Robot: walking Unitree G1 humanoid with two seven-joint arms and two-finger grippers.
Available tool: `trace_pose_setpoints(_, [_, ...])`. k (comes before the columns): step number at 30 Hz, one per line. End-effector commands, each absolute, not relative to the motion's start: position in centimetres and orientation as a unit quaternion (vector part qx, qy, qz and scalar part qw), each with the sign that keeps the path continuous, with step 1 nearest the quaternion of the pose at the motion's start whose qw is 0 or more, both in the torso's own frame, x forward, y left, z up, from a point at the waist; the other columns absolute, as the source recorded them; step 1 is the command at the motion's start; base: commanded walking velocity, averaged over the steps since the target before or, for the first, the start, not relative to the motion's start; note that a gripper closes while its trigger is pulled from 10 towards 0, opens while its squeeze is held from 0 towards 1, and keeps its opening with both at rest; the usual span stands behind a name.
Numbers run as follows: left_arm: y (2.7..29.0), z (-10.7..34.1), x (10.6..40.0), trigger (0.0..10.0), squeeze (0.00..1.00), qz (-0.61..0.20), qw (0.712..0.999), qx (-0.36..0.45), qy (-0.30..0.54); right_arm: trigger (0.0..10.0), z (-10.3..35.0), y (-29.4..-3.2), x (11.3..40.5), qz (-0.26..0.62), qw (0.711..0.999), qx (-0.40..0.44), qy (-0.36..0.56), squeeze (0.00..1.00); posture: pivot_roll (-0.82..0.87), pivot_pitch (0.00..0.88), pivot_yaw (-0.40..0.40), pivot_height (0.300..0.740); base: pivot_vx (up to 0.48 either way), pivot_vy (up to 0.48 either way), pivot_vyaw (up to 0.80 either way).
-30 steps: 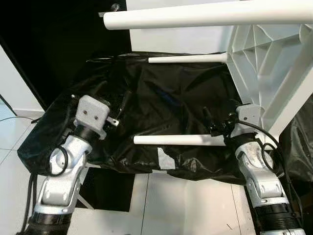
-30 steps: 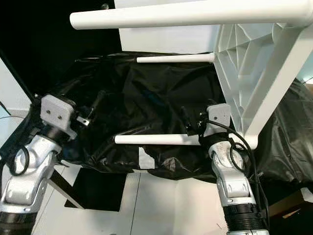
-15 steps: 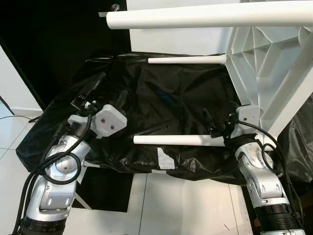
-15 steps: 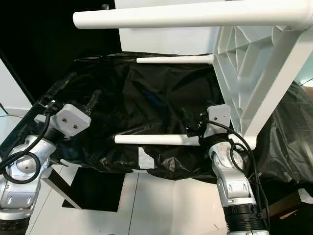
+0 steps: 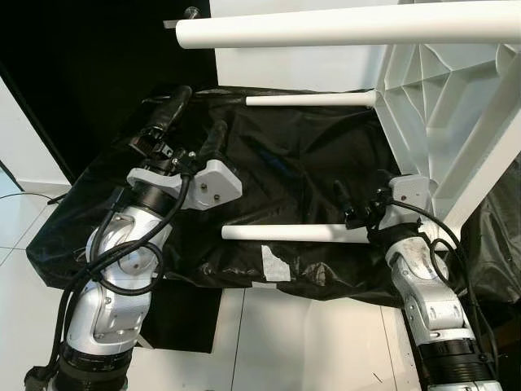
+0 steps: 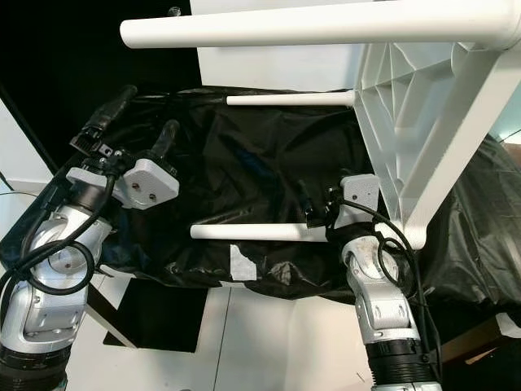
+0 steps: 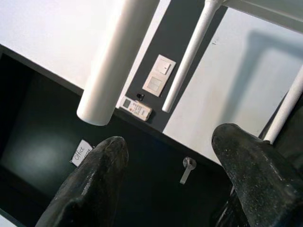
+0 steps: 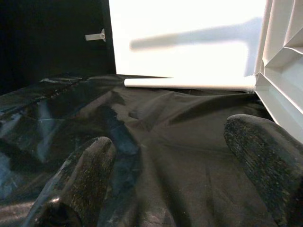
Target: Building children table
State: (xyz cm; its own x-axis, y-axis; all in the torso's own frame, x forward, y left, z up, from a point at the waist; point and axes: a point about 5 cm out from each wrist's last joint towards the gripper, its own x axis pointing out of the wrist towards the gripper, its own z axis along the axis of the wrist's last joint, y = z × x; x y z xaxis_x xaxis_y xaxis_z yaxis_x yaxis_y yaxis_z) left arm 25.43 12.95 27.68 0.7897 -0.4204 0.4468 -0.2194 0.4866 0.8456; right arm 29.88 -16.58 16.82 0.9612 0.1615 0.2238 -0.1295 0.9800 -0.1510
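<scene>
A white children's table lies on its side, its ribbed underside [image 5: 440, 106] at the right and its round legs pointing left. One leg [image 5: 342, 28] runs across the top, a far leg [image 5: 313, 99] lies behind, and a low leg [image 5: 293, 233] is nearest. My left gripper [image 5: 200, 111] is open, raised over the black sheet and pointing up towards the top leg [image 7: 113, 56]. Its fingers [image 7: 90, 184] hold nothing. My right gripper [image 5: 362, 186] is open just above the low leg's table end, with the far leg [image 8: 189, 83] ahead of it.
A crumpled black plastic sheet [image 5: 285, 163] covers the surface under the table, with a grey tape patch [image 5: 275, 265] at its front edge. White floor tiles [image 5: 309, 342] lie below. A dark panel [image 5: 81, 81] stands at the left. A wall switch [image 7: 158, 78] and remote [image 7: 136, 108] hang behind.
My left wrist has rolled over and lifted, so its fingers now point up and away towards the top leg. The right arm has barely shifted.
</scene>
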Motion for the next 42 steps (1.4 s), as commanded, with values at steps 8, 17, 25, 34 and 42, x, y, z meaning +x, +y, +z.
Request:
trace_pose_setpoints(8, [12.8,31.4,23.9,10.0,0.0,0.056,0.748,0.492,-0.441,10.0,16.9,-16.3,29.3,0.092,0.986,-0.068,-0.118,0.0,0.1,0.0,-0.027,0.74,0.0,0.0,0.0])
trace_pose_setpoints(17, [10.4,33.5,24.3,10.0,0.0,0.031,0.708,0.507,-0.49,10.0,16.2,-16.2,29.8,0.091,0.988,-0.067,-0.104,0.0,0.12,0.0,-0.043,0.74,0.0,0.0,0.0])
trace_pose_setpoints(25, [8.4,33.2,26.3,10.0,0.0,-0.058,0.71,0.544,-0.443,10.0,16.2,-16.3,30.1,0.089,0.988,-0.069,-0.101,0.0,0.15,0.0,-0.041,0.74,0.0,0.0,0.0])
trace_pose_setpoints(34, [6.9,33.9,27.7,10.0,0.0,-0.091,0.667,0.61,-0.419,10.0,16.2,-16.1,30.6,0.09,0.988,-0.07,-0.1,0.0,0.18,0.0,-0.057,0.74,0.0,0.0,0.0])
trace_pose_setpoints(42, [5.5,35.1,28.5,10.0,0.0,-0.115,0.627,0.652,-0.409,10.0,16.1,-16.0,31.0,0.095,0.988,-0.07,-0.097,0.0,0.21,0.0,-0.074,0.74,0.0,0.0,0.0])
